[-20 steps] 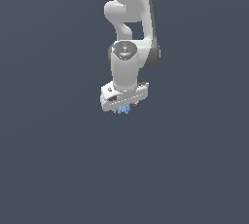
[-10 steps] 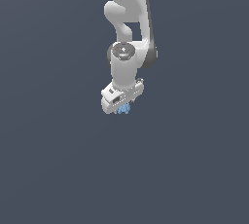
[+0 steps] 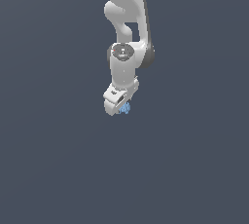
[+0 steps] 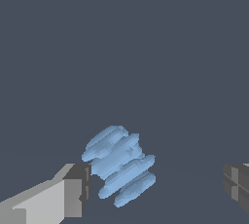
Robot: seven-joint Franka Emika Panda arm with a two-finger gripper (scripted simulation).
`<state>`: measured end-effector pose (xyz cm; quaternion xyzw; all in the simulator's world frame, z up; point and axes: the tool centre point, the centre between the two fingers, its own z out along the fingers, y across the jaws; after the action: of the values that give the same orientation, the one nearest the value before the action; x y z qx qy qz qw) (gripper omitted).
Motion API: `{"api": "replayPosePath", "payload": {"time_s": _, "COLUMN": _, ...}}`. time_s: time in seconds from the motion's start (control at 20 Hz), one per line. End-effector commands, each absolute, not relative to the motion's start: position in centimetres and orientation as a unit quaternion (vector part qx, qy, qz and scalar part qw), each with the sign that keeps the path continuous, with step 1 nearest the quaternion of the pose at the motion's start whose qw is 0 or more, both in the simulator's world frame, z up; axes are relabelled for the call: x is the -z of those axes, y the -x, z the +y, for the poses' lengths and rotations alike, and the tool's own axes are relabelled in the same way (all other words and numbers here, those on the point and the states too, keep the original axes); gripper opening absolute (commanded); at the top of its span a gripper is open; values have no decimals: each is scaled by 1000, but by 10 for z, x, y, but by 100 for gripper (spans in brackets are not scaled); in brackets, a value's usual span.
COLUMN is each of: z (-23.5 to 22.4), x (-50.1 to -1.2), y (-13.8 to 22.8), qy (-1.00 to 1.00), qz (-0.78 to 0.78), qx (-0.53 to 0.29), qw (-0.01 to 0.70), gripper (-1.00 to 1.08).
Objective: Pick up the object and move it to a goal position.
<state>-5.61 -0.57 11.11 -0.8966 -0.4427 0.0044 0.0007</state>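
Grey blocky fingers [image 4: 78,189] frame the wrist view, one at each lower corner, spread well apart with a wide gap between them. Between them, much closer to one finger than the other, sits the small light-blue lumpy clump [image 4: 119,164], built of several stacked, elongated ridges that slant diagonally. Its edge lies just beside the pad of the nearer finger; whether the two actually touch cannot be told. The other finger [image 4: 237,183] stands well clear of the clump, with plain dark background showing in the gap. So the fingers are released and spread, not clenched on anything.

Behind the clump, the flat slate-grey surface [image 4: 146,47] fills the rest of the wrist view, uniform and unmarked.

Seen from the exterior view, the white gripper [image 3: 118,103] hangs at the end of the white jointed robot arm [image 3: 124,33], which comes down from the top edge of the picture. The gripper body is tilted, its lower end angled toward the exterior view's left. The light-blue clump [image 3: 126,108] peeks out as a small speck at the gripper's lower edge, toward the exterior view's right, mostly hidden by the white housing. The same slate-grey surface [image 3: 58,159] surrounds everything.
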Motion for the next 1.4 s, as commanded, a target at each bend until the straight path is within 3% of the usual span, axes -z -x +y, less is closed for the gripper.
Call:
{"api": "replayPosePath", "payload": {"time_s": 0.0, "z": -6, "x": -108, "y": 60, "qy": 881, "qz": -474, "qx": -4, "qw": 1, "gripper": 100}}
{"api": "replayPosePath", "payload": {"time_s": 1.35, "z": -8, "x": -89, "y": 91, "qy": 720, "qz": -694, "qx": 0, "qw": 0, "gripper": 100}}
